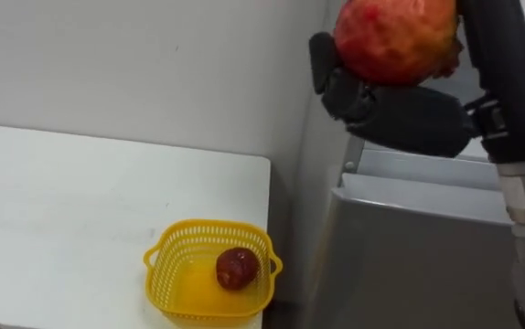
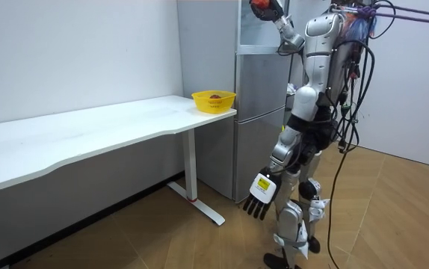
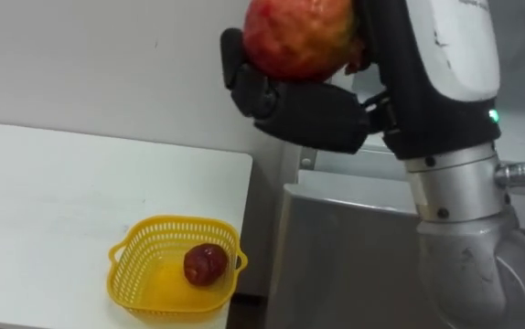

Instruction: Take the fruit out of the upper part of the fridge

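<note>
Plainly, in the left eye view the right robot hand was raised high in front of the grey fridge, its fingers and thumb curled under and round a large red pomegranate that sat on top of the palm. Below and to the left, the white tabletop ran along a pale wall. A yellow basket stood at the tabletop's near corner, just beside the fridge, with a small red fruit lying inside it.

From the room view, the robot stood upright on the wooden floor facing the fridge, the pomegranate held up by its upper part. The left robot hand hung low at the robot's side, its fingers straight and spread, holding nothing. The yellow basket stood at the tabletop's end nearest the fridge.

Across the right eye view, the right robot hand and its forearm stood between the camera and the fridge's upper part, hiding much of it.
</note>
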Controlling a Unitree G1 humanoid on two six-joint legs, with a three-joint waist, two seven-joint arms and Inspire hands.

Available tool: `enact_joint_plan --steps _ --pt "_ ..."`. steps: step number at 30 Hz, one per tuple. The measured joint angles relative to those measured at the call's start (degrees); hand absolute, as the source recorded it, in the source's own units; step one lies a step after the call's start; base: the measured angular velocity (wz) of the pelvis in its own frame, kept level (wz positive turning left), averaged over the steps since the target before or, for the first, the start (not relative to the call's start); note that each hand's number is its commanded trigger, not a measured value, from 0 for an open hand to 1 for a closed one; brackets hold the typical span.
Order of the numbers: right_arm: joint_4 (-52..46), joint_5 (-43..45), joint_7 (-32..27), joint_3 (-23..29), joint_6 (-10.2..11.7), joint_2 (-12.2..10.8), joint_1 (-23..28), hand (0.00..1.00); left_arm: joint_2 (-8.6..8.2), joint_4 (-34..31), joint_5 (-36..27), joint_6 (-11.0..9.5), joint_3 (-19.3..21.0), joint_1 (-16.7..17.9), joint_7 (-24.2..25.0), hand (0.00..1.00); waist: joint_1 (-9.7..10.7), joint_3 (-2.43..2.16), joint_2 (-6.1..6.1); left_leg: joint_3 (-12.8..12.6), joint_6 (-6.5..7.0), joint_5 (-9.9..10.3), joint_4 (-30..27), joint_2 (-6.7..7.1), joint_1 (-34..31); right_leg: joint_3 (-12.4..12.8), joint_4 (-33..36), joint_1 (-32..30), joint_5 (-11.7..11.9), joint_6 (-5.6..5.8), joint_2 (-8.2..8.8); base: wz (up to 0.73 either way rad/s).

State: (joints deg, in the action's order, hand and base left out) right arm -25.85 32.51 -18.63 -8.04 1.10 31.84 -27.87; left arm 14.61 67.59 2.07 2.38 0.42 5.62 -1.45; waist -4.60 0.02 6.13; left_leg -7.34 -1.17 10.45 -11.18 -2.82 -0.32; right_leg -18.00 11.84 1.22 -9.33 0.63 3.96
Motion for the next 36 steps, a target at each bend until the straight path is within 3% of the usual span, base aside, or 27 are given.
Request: enact_joint_plan --steps 8,12,19,24,26,31,36 --pt "-0.28 4.35 4.42 -5.45 0.68 -0.82 0.0 1.0 0.01 -0.1 0.28 -0.07 0.07 -0.45 0.66 0.0 -1.99 0.12 0.29 0.18 0.0 0.0 -0.03 0.01 -0.22 -0.15 0.02 -0.07 0.02 -0.03 -0.01 0.0" --pt "0.11 6.35 5.18 -6.96 0.51 -3.03 -0.01 1.0 0.11 0.01 0.14 -0.06 -0.04 -0.67 1.15 0.0 -2.94 0.18 1.01 0.66 0.0 0.0 -0.08 0.04 -0.32 -0.75 0.0 0.01 0.01 -0.02 0.02 0.06" --pt "1.37 11.9 5.12 -9.17 0.67 -3.33 -0.02 1.0 0.64 2.48 0.75 -0.35 0.0 -1.44 2.09 0.0 -5.37 0.4 2.27 1.79 -0.01 -0.01 -0.12 0.21 0.05 -1.79 -0.19 0.83 0.01 -0.01 0.08 0.08" --pt "7.26 14.66 5.75 -12.63 0.71 -3.4 -0.15 1.0 0.69 3.86 2.05 -0.45 0.26 -1.94 2.07 0.0 -7.34 0.93 3.29 2.8 -0.01 -0.02 -0.16 0.36 -0.56 -2.73 -0.2 0.94 0.0 0.01 0.14 0.09" --pt "9.7 15.27 5.76 -14.14 0.49 -3.38 -0.15 1.0 0.78 3.89 2.61 -0.28 0.26 -1.73 2.07 0.0 -8.47 0.99 3.58 2.94 -0.01 -0.01 -0.32 0.34 -0.71 -3.03 -0.23 0.9 -0.01 0.02 0.14 0.09" --pt "16.21 17.85 6.37 -18.33 0.17 -4.81 -0.14 1.0 1.01 3.85 2.68 0.23 -0.11 -1.83 2.22 0.0 -9.0 0.82 4.22 4.53 -0.13 -0.11 -0.85 0.45 -1.93 -4.11 -0.31 0.67 -0.02 0.03 0.15 0.15" --pt "28.18 19.54 7.25 -18.71 -0.75 -4.91 -0.15 1.0 2.09 3.83 4.59 0.25 -0.01 -2.45 2.12 0.0 -11.41 1.15 5.61 5.23 -0.15 -0.12 -1.21 0.47 -2.49 -4.71 -0.29 0.66 -0.03 0.05 0.14 0.07"
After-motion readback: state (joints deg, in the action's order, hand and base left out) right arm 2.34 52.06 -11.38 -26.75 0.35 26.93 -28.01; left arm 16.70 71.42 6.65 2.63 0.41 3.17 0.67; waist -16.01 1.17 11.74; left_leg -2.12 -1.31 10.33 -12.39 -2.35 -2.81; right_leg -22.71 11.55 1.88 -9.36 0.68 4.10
